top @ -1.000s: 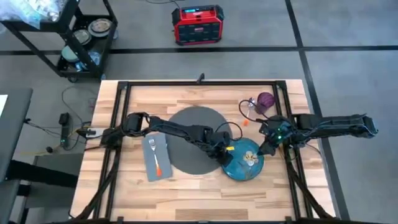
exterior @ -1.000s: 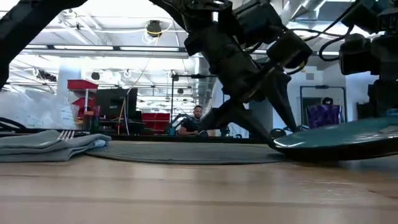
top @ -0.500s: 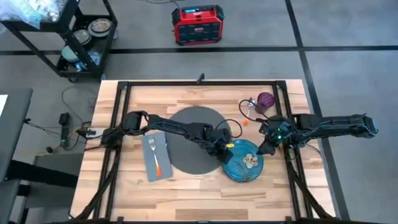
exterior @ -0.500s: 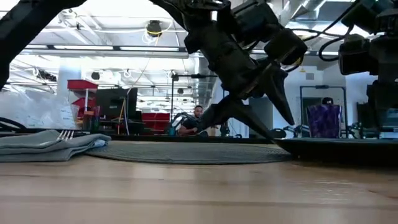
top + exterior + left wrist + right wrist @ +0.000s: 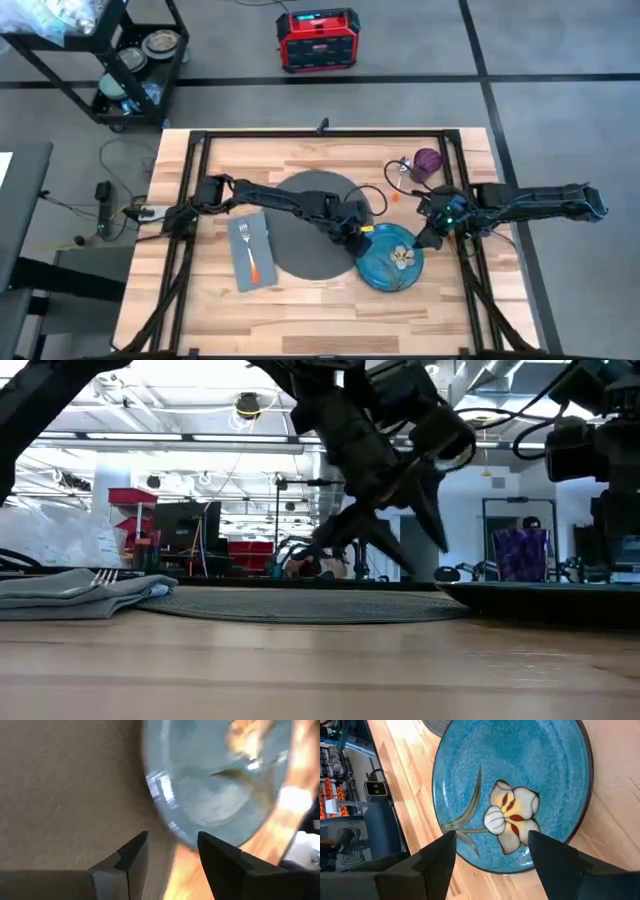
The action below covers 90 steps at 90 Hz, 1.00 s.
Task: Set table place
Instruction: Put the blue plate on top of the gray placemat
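The blue-green plate (image 5: 385,268) with a flower pattern lies flat on the table (image 5: 330,315), just right of the round dark grey mat (image 5: 310,215). My left gripper (image 5: 357,237) hovers open over the plate's left rim (image 5: 165,820), where it meets the mat, touching nothing. Above the plate's right rim my right gripper (image 5: 423,243) is open, and the plate (image 5: 520,770) shows between its fingers. The grey napkin (image 5: 250,255) with the orange-handled fork (image 5: 250,252) on it lies left of the mat. The purple cup (image 5: 428,160) stands at the far right.
The table's black frame rails (image 5: 330,133) run along the far edge and both sides. A small orange item (image 5: 397,197) lies between the cup and the plate. A red box (image 5: 317,40) and a black cart (image 5: 120,60) stand on the floor beyond the table.
The plate was tilted, its right side raised, and has dropped flat on the table. My left gripper has lifted off the plate's left rim and drawn back up and toward the mat. My right arm has kept still.
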Each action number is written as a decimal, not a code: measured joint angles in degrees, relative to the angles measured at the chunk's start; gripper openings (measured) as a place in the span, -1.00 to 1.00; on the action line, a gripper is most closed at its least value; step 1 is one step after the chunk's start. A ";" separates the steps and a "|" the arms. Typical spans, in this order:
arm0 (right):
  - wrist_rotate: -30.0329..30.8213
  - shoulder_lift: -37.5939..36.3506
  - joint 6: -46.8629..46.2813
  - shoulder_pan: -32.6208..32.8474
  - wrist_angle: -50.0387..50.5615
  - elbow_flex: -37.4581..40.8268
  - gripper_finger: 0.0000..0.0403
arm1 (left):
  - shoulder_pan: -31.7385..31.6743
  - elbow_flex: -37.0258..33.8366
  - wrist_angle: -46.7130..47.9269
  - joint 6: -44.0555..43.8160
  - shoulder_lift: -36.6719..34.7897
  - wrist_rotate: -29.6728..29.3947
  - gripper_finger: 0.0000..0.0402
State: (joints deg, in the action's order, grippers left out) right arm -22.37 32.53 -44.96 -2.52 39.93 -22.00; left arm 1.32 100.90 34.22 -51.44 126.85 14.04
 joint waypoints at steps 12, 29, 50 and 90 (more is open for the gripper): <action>0.00 0.00 0.26 0.00 0.81 0.00 0.16 | -0.02 -0.71 -2.02 0.37 0.00 -0.67 -0.23; 0.00 0.00 0.41 0.00 0.85 0.00 0.16 | 0.02 -5.98 -11.60 -4.10 0.00 1.50 -0.24; 0.06 0.02 0.51 0.00 0.87 0.00 0.16 | 0.43 -7.27 -19.56 -5.86 0.17 2.23 -0.24; 0.45 0.00 1.96 -2.05 1.33 -0.02 0.16 | 1.51 -7.23 -25.54 -8.78 2.73 4.73 -0.24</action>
State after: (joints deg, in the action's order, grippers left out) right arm -21.92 32.54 -43.01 -4.57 41.25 -22.02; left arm 2.83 93.67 8.68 -60.22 129.58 18.77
